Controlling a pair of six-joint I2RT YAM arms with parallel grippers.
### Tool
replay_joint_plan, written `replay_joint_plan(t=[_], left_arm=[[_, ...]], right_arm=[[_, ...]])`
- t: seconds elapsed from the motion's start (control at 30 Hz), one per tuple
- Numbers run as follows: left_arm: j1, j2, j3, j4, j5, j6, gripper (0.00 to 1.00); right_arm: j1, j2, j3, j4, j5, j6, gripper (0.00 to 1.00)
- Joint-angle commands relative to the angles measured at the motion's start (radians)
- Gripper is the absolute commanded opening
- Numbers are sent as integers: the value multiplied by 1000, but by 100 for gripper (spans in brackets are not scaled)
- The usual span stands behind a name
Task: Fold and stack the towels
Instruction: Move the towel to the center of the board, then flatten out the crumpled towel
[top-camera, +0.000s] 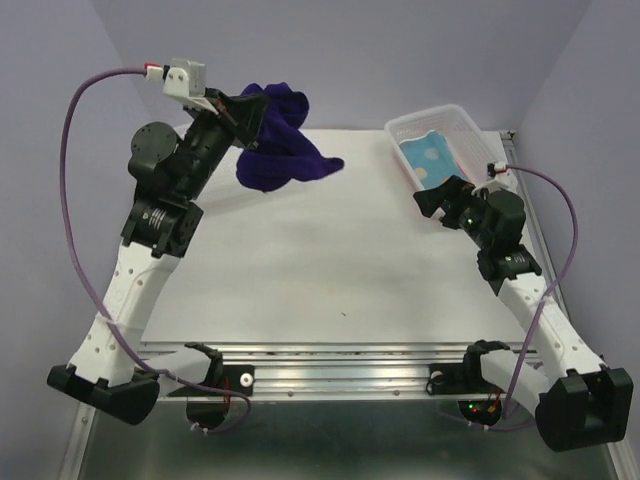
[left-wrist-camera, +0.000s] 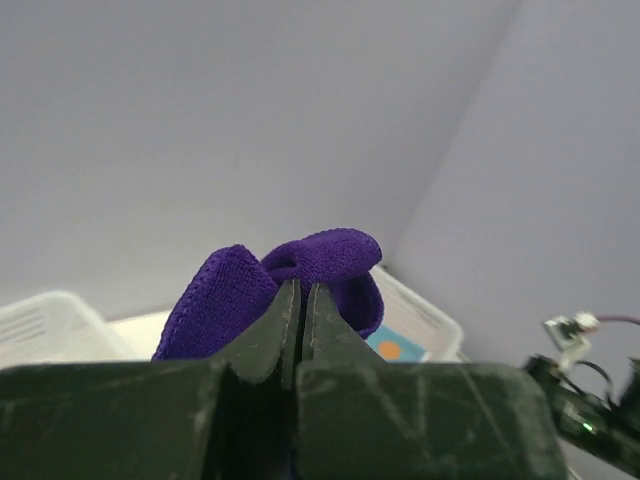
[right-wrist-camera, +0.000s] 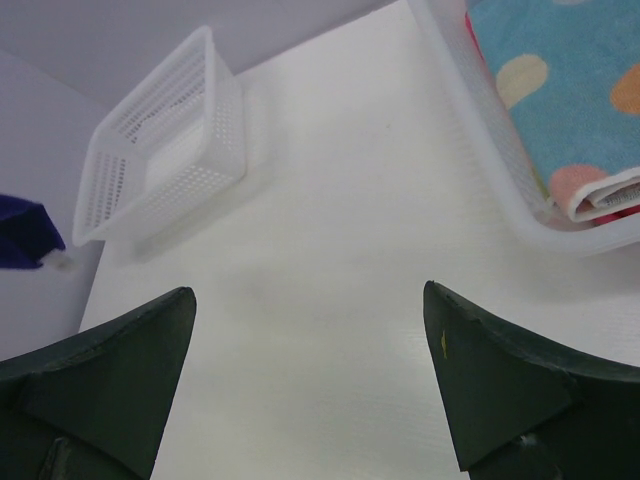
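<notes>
Dark purple soft cloth towel (top-camera: 280, 150): crumpled, unfolded, off table, hanging above far-left corner, pinched in closed left gripper (left-wrist-camera: 301, 305). Light blue towel with orange spots (top-camera: 432, 155): folded flat inside white perforated plastic basket (top-camera: 425, 113), far-right corner.

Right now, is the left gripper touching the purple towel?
Touching. The left wrist view shows the left gripper shut on the purple towel, with cloth bulging out just beyond its closed tips.
</notes>
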Motion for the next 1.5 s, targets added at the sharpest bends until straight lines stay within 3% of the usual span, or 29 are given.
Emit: replay_joint_plan(t=[0.0, 0.13, 0.17, 0.2, 0.27, 0.3, 0.33, 0.37, 0.43, 0.53, 0.67, 0.77, 0.9, 1.1, 1.13, 1.23, 1.3, 1.33, 1.4, 1.47], left_arm=[[-65, -93, -92, 93, 190, -40, 0], [-95, -116, -193, 84, 223, -101, 1], [-95, -128, -265, 68, 185, -106, 10], [-95, -137, -305, 55, 60, -132, 24], [-91, -157, -422, -21, -88, -164, 34], [-83, -160, -484, -61, -214, -208, 55], [-74, -162, -485, -107, -264, -232, 89], [-66, -165, -546, -144, -309, -253, 99], [-26, -162, -598, -234, -452, -328, 99], [63, -137, -652, -339, -504, -391, 99], [72, -156, -713, -318, -438, -402, 99], [57, -185, -804, -241, -294, -405, 99], [-72, -242, -922, -167, -217, -459, 99], [-262, -206, -1054, -103, -174, -523, 99], [-276, -194, -1069, -83, -177, -542, 99], [-290, -124, -1095, -12, -185, -548, 99], [-289, -47, -1080, 17, -208, -542, 99], [-290, -18, -1066, 18, -232, -537, 96], [-290, 76, -1014, 12, -281, -525, 92], [-289, 161, -959, -9, -311, -514, 91]], right_arm=[[0, -92, -41, -15, -19, 21, 100], [0, -147, -55, -85, -7, 18, 100], [0, -155, -55, -99, 5, 18, 100], [0, -169, -55, -125, 9, 12, 100], [-1, -180, -53, -148, 27, 4, 100], [0, -184, -53, -162, 26, -12, 100], [0, -183, -53, -170, 21, -26, 100], [0, -174, -43, -183, 21, -40, 100], [0, -134, -30, -208, -11, -75, 100], [68, -65, -15, -217, -15, -118, 100], [287, 33, 38, -318, 298, -112, 100], [408, 95, 55, -398, 358, -68, 100], [678, 193, 80, -577, 508, -4, 100], [823, 263, -3, -572, 478, 90, 98], [824, 280, -10, -558, 472, 90, 95], [824, 332, -6, -507, 443, 75, 66], [824, 348, 3, -492, 453, 72, 57], [824, 354, 9, -496, 458, 79, 48], [824, 372, 16, -500, 472, 84, 40], [824, 392, 17, -503, 469, 73, 39]])
